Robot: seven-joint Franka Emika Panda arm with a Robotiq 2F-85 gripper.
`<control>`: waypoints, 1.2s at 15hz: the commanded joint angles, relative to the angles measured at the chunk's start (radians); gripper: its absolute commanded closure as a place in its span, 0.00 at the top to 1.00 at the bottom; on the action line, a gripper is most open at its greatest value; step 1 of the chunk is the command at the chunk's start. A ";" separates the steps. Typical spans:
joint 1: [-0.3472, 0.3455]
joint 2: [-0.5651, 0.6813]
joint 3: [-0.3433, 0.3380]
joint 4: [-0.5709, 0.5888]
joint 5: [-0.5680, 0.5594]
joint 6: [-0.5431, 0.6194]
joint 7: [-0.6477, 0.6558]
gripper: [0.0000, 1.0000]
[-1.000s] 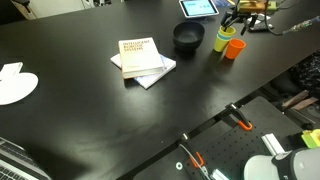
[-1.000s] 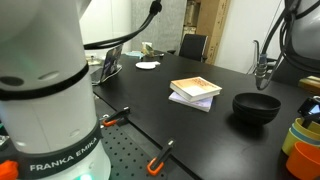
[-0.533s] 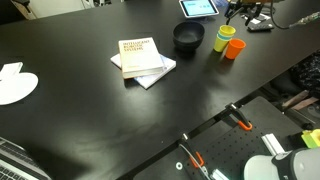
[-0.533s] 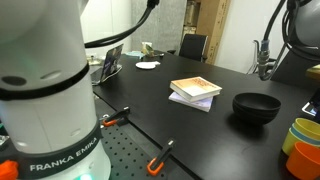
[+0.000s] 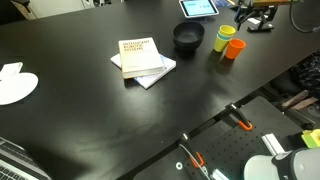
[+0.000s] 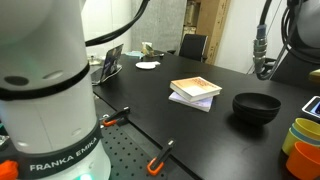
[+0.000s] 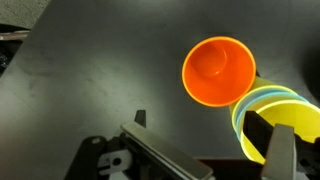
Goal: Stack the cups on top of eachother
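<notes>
In the wrist view an orange cup (image 7: 218, 72) stands alone on the black table. Touching it at lower right is a nest of cups: yellow (image 7: 285, 125) inside teal-blue inside green. My gripper (image 7: 200, 125) is open and empty above them, one finger over the yellow cup's rim, the other over bare table. In an exterior view the gripper (image 5: 254, 12) hangs above and beyond the orange cup (image 5: 233, 48) and the nested cups (image 5: 223, 37). The cups also show at the frame edge in an exterior view (image 6: 305, 138).
A black bowl (image 5: 188, 37) stands next to the cups, a tablet (image 5: 198, 7) behind it. Two stacked books (image 5: 141, 60) lie mid-table. A white object (image 5: 15, 85) lies far off. The table's near edge borders a perforated bench with orange clamps (image 5: 240, 123).
The gripper has risen and drifted away from the cups toward the table's far corner. The cups have not moved.
</notes>
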 commanded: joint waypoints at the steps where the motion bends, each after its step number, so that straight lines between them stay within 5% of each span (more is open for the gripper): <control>1: 0.009 -0.057 -0.007 -0.091 -0.011 0.009 0.023 1.00; 18: -0.026 0.070 0.009 -0.076 0.097 0.079 0.074 0.99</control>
